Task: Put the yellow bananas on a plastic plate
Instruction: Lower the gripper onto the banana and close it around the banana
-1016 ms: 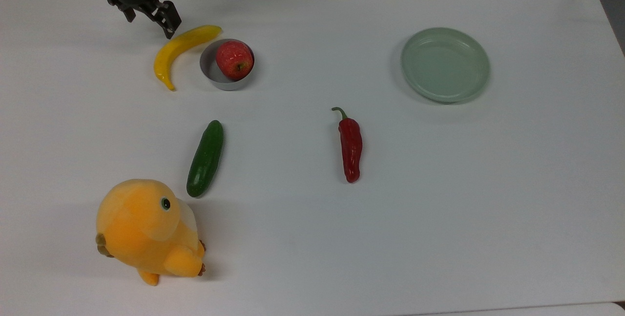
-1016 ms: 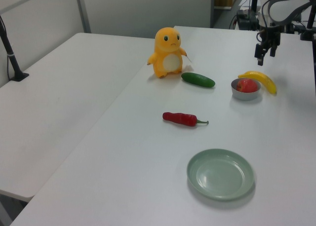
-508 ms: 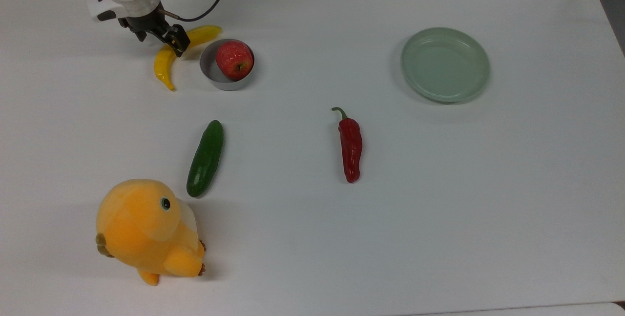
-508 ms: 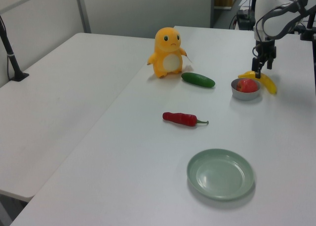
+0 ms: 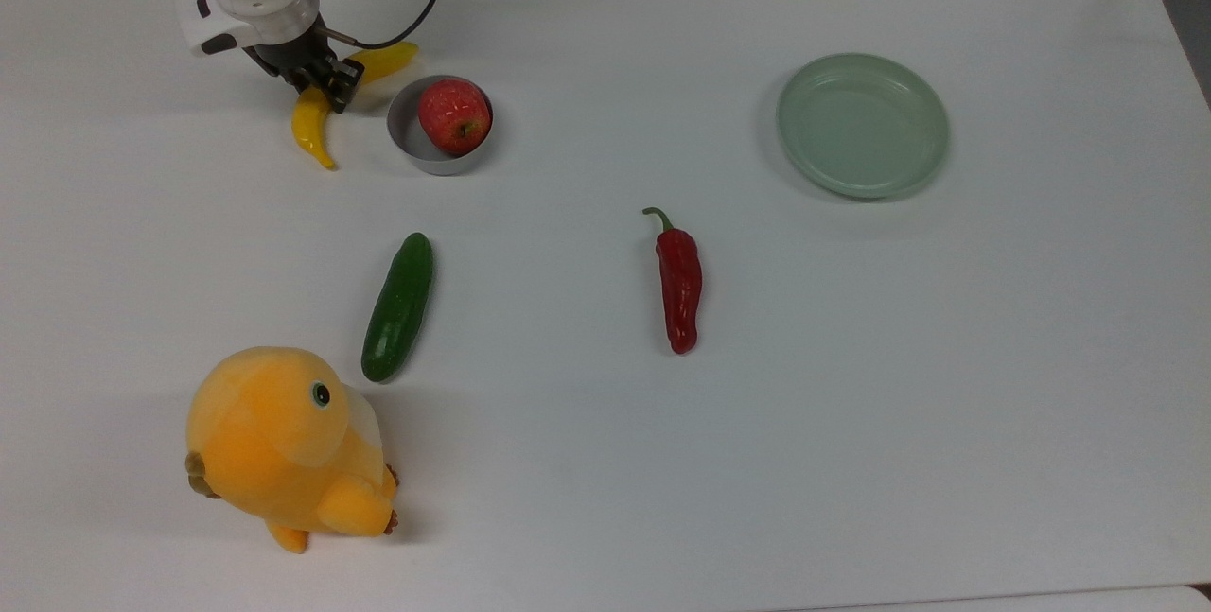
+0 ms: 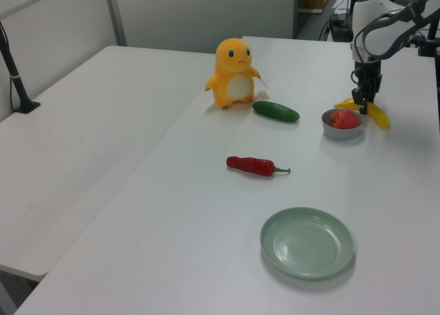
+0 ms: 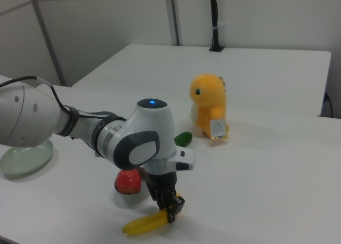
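Note:
The yellow banana [image 5: 307, 125] lies on the white table at the top view's upper left, just left of a grey bowl. My gripper [image 5: 328, 87] is down on its middle, fingers on either side and shut on it, hiding that part. In the left view the gripper [image 6: 362, 109] stands upright over the banana [image 6: 379, 117]. In the right view the gripper [image 7: 169, 211] pinches the banana [image 7: 141, 225] by its middle. The pale green plastic plate [image 5: 863, 125] sits empty far off at the top view's right; the same plate [image 6: 306, 243] is near the left view's front.
The grey bowl [image 5: 407, 134] holding a red apple [image 5: 455, 114] sits right beside the banana. A green cucumber [image 5: 398, 306], a red chili pepper [image 5: 679, 283] and an orange-yellow plush toy [image 5: 284, 446] lie between there and the table's near edge.
My gripper came down from above and behind the banana onto its middle and closed. The banana shifted slightly toward the top view's left.

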You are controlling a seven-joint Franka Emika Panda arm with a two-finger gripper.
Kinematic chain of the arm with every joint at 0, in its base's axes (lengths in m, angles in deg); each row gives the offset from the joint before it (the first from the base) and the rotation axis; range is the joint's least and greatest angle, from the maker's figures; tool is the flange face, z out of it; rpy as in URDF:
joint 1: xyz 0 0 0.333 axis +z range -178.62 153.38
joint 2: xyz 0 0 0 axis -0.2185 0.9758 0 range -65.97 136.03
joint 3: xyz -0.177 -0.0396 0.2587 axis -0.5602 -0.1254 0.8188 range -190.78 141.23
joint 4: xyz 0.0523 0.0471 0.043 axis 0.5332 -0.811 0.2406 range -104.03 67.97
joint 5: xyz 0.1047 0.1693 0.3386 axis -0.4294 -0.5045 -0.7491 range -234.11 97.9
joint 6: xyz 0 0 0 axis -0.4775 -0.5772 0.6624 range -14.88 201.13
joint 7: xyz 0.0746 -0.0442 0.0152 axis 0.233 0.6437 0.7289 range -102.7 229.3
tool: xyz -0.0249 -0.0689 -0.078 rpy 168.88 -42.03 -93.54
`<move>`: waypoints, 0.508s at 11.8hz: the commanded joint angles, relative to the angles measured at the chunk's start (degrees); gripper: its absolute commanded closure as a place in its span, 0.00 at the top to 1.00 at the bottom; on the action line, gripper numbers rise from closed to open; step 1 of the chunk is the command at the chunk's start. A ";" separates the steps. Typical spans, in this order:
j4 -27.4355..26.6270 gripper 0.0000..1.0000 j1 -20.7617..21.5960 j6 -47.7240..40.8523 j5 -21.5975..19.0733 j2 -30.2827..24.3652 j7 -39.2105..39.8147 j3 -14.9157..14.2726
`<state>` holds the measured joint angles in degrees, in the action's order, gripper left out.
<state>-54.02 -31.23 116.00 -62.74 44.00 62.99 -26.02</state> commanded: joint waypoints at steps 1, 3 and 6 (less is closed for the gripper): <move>-0.40 0.00 0.24 1.00 -0.09 -0.18 1.45 -0.25; 0.39 0.00 0.07 1.61 -0.44 -0.10 1.54 -0.25; 3.02 0.00 -0.63 1.70 -0.62 -0.27 2.32 -0.25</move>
<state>-52.99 -31.34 116.72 -62.74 44.01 63.11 -26.05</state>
